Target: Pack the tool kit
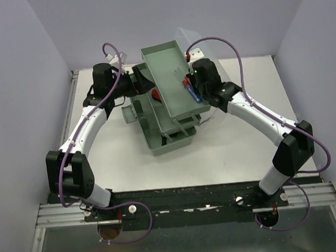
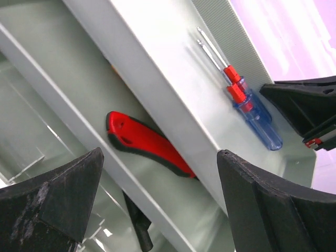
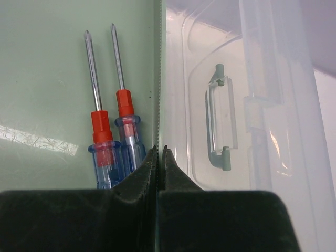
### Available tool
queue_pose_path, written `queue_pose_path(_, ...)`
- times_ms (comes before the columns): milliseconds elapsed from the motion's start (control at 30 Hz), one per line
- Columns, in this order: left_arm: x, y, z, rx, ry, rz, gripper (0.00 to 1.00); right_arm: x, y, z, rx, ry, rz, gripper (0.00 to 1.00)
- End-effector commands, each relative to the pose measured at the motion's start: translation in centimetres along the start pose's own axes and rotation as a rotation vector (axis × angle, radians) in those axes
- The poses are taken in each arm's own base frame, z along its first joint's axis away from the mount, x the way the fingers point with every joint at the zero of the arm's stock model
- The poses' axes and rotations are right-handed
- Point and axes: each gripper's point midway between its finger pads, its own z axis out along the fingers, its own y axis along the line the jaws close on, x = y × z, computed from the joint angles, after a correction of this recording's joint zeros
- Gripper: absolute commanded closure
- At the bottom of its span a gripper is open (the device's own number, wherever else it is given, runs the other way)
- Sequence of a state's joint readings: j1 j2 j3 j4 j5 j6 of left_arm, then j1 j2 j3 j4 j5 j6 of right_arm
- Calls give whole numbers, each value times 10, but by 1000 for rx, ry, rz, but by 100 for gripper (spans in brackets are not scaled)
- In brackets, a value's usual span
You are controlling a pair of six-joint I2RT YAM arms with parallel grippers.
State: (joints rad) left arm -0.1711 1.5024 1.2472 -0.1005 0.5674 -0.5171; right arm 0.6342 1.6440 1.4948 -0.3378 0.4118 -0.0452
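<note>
Right gripper point(image 3: 160, 151) pinches tray point(image 3: 47, 63) rim; left gripper point(image 2: 158, 155) (spread wide) flanks opposite rim.

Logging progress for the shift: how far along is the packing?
Done: two screwdrivers lie in the tray, a red-handled tool in the box below. In hand: right gripper pinches the tray's rim; left gripper is open. Left: seat the tray, close the lid.

The tool kit point(image 1: 172, 142) is sitting in the middle of the table point(image 1: 233, 150), its lid point(image 1: 211, 48) standing open at the far right. The inner tray point(image 1: 164, 68) is lying skewed over the box, with two screwdrivers point(image 3: 100, 126) lying side by side in it, just beside its right wall. A hand tool point(image 2: 147, 144) is lying in the box beneath the tray's left edge.
</note>
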Motion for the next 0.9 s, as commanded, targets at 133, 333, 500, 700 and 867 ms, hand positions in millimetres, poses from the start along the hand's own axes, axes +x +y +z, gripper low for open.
queue_pose_path(133,-13,-17,12,-15,-16,51,1,46,39,14,-64,132,-77,99)
queue_pose_path(333,3,6,22,-116,63,42,5,40,51,10,-73,117,-99,99)
queue_pose_path(500,17,21,29,-158,115,33,31,34,58,6,-81,107,-106,98)
queue_pose_path(700,37,41,35,-212,180,7,51,22,69,-5,-86,89,-103,69)
queue_pose_path(867,39,46,32,-241,189,13,55,-6,80,-28,-103,31,-88,45)
